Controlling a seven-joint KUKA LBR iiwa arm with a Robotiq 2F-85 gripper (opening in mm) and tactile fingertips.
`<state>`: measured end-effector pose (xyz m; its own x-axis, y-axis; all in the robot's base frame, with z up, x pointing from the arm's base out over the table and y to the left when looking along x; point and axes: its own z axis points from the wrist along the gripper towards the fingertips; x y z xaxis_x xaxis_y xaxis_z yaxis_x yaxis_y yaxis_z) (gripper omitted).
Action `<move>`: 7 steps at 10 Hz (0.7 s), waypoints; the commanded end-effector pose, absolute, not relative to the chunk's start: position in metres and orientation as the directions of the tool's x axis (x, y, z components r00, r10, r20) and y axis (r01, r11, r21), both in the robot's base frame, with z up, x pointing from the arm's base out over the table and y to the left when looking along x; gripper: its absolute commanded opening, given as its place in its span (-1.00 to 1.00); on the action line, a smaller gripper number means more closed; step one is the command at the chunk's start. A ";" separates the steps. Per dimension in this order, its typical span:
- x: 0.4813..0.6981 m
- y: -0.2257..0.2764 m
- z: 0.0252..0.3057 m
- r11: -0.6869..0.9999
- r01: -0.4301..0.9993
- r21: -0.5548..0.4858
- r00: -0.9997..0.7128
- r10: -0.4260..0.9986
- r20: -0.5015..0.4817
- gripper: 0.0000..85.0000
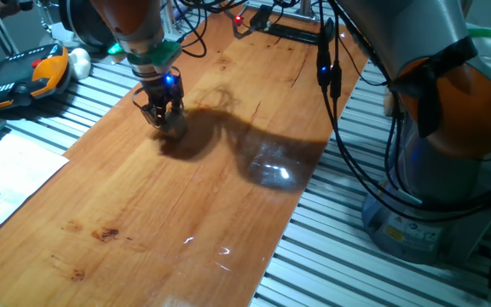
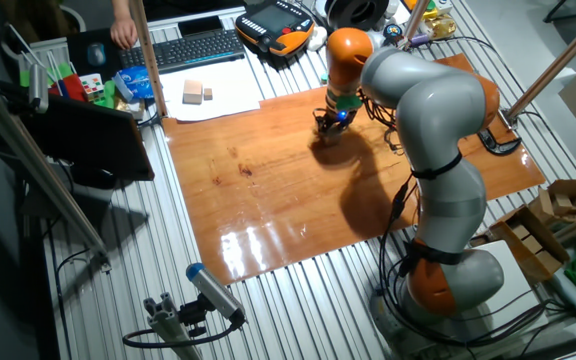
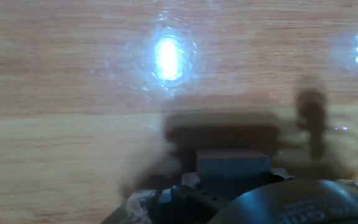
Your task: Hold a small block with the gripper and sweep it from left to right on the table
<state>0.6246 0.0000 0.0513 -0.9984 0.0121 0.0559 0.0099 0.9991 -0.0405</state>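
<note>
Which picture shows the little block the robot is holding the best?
The hand view: the block is at the bottom centre, right at the gripper. In one fixed view it is just a small grey bit under the fingers. In the other fixed view it is tiny too.

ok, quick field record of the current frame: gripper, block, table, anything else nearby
gripper: low over the table, blue light on, jaws pointing down
gripper state: shut on the small block
small block: dark grey, between the jaws in the hand view, lifted off the board
table: reddish-brown wooden board, glossy, light glare near its edge
paper: white sheet beside the board, two pale blocks on it
keyboard: black, beyond the paper
teach pendant: orange and black, off the board
</note>
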 end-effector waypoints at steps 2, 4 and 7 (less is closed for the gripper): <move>0.626 0.006 0.052 0.999 0.015 -0.041 -0.998 0.017 0.056 -0.21; 0.627 0.012 0.051 0.999 0.021 -0.041 -0.998 0.023 0.055 -0.22; 0.626 0.020 0.048 0.999 0.033 -0.042 -0.998 0.035 0.053 -0.22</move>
